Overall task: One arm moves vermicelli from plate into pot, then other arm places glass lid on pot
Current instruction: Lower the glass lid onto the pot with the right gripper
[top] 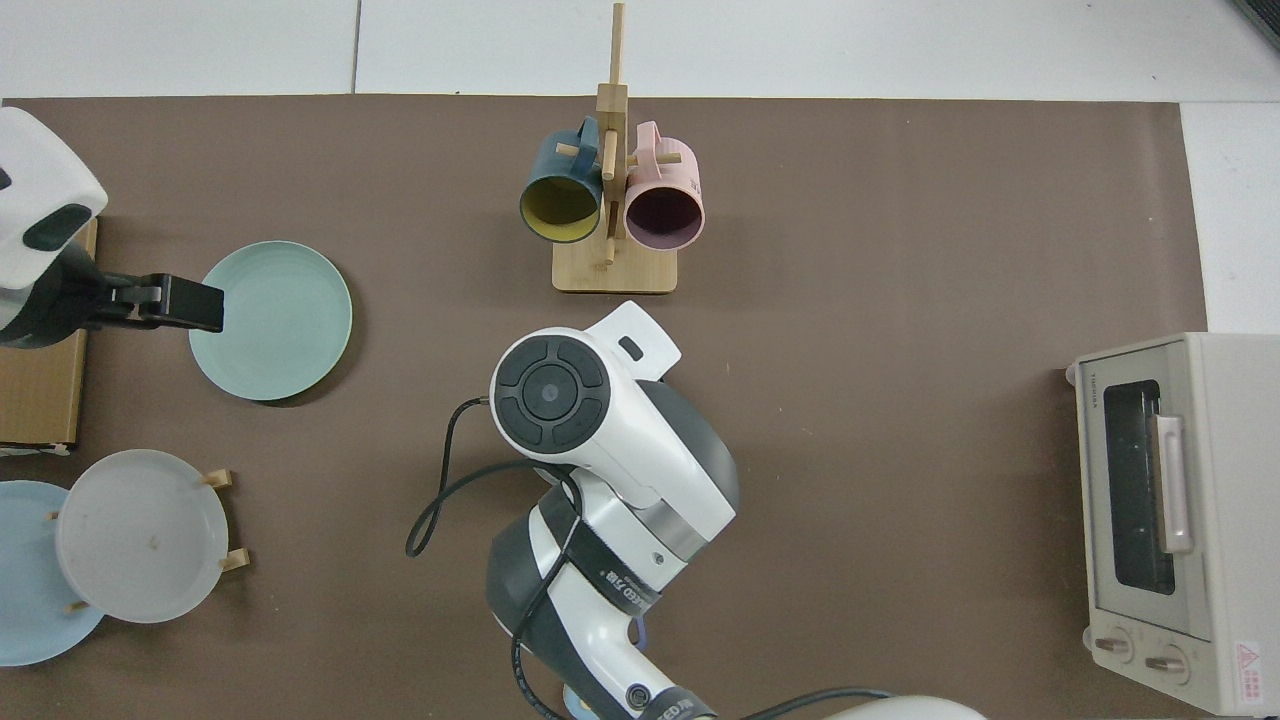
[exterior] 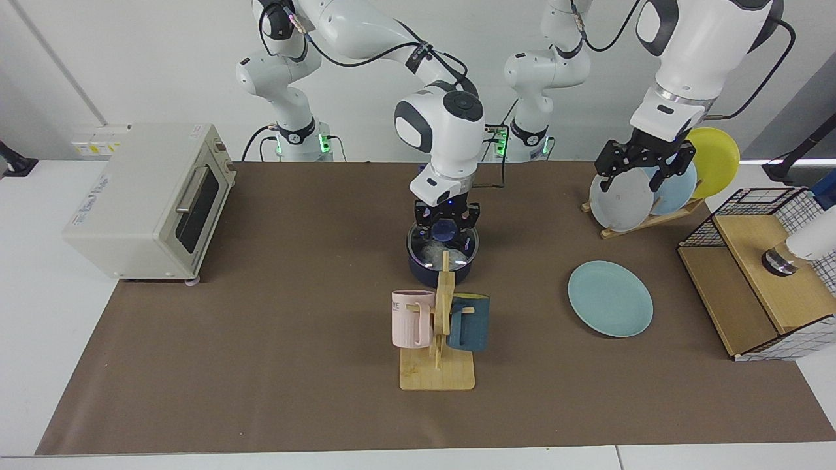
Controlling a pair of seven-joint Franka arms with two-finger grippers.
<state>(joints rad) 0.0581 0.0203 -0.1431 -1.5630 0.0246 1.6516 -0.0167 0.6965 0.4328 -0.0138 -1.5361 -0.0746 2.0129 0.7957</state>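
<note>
The right tool [exterior: 446, 225] stands spread around the blue knob of the glass lid [exterior: 443, 247], which sits on the pot [exterior: 441, 269] over the vermicelli [exterior: 432, 249]. Lifting off-centre could snag the knob and tip the lid. The left tool [exterior: 643, 171], open, waits high up near the teal plate; the plate [exterior: 610, 298] is bare.

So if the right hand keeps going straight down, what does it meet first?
The right hand points down at the glass lid on the pot; its blue knob between the fingers would likely come first, though depth is unclear.

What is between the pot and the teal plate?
Nothing. In the facing view, only bare brown mat lies between the pot and the teal plate. The mug rack stands nearer the camera, off that line.
</note>
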